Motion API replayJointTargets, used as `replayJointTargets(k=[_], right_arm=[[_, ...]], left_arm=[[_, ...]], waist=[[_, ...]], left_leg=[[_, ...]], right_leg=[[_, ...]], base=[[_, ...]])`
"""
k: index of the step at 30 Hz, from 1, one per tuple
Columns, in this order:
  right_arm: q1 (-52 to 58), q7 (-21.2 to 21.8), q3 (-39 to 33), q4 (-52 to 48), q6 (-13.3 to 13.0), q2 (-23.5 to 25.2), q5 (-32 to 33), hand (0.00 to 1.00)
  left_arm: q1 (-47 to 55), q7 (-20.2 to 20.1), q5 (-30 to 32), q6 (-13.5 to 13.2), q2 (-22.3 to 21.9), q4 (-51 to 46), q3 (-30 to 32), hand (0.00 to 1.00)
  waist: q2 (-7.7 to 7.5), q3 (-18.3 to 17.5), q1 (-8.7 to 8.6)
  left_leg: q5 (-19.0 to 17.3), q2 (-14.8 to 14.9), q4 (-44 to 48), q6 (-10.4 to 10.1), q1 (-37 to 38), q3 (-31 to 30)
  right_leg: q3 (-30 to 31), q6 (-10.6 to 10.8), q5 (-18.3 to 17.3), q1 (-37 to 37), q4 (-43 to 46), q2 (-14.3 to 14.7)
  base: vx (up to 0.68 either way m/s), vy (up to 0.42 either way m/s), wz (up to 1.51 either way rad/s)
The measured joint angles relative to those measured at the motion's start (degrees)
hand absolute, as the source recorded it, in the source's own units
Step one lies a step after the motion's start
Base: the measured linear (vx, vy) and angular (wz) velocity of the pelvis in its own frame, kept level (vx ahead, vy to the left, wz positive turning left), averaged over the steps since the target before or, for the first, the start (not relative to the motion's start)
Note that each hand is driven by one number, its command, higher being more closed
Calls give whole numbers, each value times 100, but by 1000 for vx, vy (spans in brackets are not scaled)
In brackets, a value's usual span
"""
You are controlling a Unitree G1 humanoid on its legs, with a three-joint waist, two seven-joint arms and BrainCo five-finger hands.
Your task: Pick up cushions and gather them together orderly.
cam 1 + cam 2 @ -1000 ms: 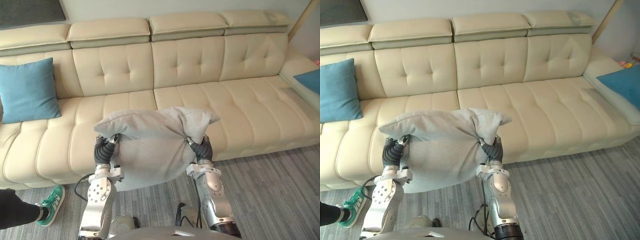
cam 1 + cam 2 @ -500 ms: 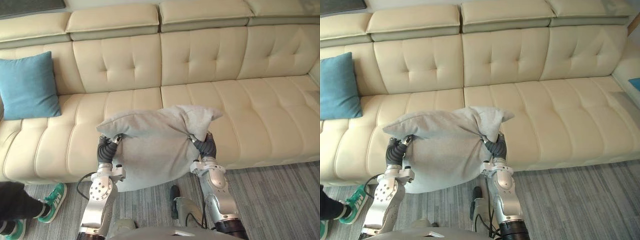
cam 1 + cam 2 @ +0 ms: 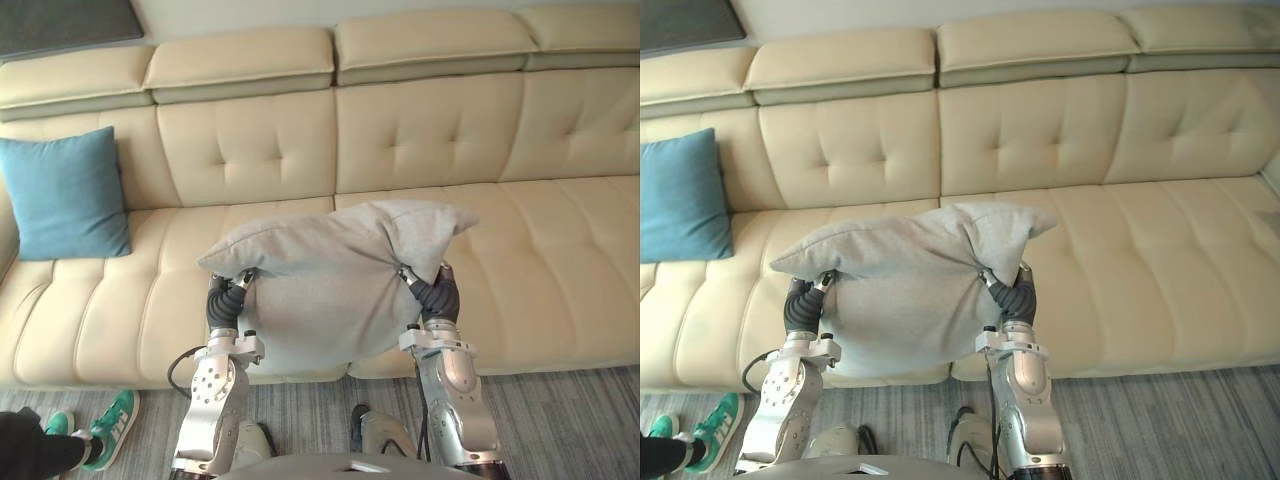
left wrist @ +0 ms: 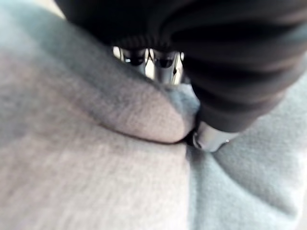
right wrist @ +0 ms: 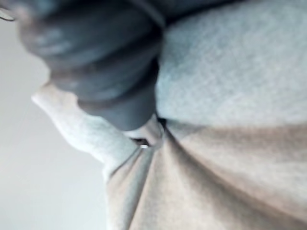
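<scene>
A: So where's the grey cushion (image 3: pixel 320 290)?
B: Held up in front of the sofa (image 3: pixel 560 240) seat. The left robot hand (image 3: pixel 226 300) pinches a fold; the right robot hand (image 3: pixel 436 295) pinches another.

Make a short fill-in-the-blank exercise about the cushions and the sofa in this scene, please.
1. The cushion held up between the left hand and the right hand is ___.
2. The blue cushion leans against the sofa on the robot's ___ side.
3. The person's shoe on the floor is ___.
Missing words: grey; left; green.
</scene>
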Motion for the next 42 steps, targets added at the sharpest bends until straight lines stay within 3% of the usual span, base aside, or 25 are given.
replayJointTargets(k=[4, 8, 16, 20, 25, 30, 37, 42], right_arm=[[-21, 22, -15, 254, 60, 181, -3, 100], [-199, 43, -94, 499, 59, 171, -90, 100], [-742, 39, -63, 1127, 76, 163, -301, 100], [-1578, -111, 168, 1413, 83, 157, -357, 100], [-3476, -760, 431, 2049, 69, 136, -905, 100], [-5001, -1639, 458, 2259, 69, 47, -1445, 100], [-5904, -2287, -139, 2245, 79, 215, -1477, 100], [-7305, -2731, -859, 2212, 85, 212, -1474, 100]], left_arm=[[129, -1, 1, -5, 98, 6, -10, 100], [178, -133, -1, -5, 225, 145, -53, 100], [23, -83, 15, 50, 246, 516, 94, 100], [-576, 295, 291, 70, 379, 521, 394, 100], [-2311, 1076, 475, -12, 1031, 1445, 570, 100], [-4012, 1848, 471, 8, 1425, 2040, 618, 100], [-5993, 2138, 463, 36, 1570, 2395, 738, 100], [-7951, 2092, 295, 84, 1775, 2998, 770, 100]], waist=[[-22, -36, 16], [-112, -174, -120], [-156, -199, -133], [-156, -199, -98], [-159, -171, -22], [-173, 285, 72], [-139, 633, 221], [-106, 871, 188]], left_leg=[[129, -203, -664, -46, 389, 115], [190, -370, -974, -16, 534, 335], [149, -428, -956, 22, 639, 328], [139, -415, -859, 24, 594, 311], [216, -406, -508, 98, -233, 137], [332, -343, -174, 167, -1199, -37], [699, -327, -317, 115, -2018, -142], [1238, -358, -738, 62, -2980, -291]], right_leg=[[236, 162, 644, 414, -1010, 92], [521, 219, 1252, 704, -1974, 113], [703, 208, 1499, 881, -2320, 121], [736, 147, 1546, 892, -2370, 130], [671, 114, 1973, 380, -2537, 101], [593, 74, 2158, -346, -2461, 97], [461, 70, 2148, -1343, -2036, 87], [193, 11, 2243, -2412, -1883, 26]], base=[[-8, 122, -30], [-9, 76, -36], [-51, 0, -13], [-97, -28, -2], [-137, -25, 13], [-197, -15, 17], [-86, -55, 15], [-50, -61, 28]])
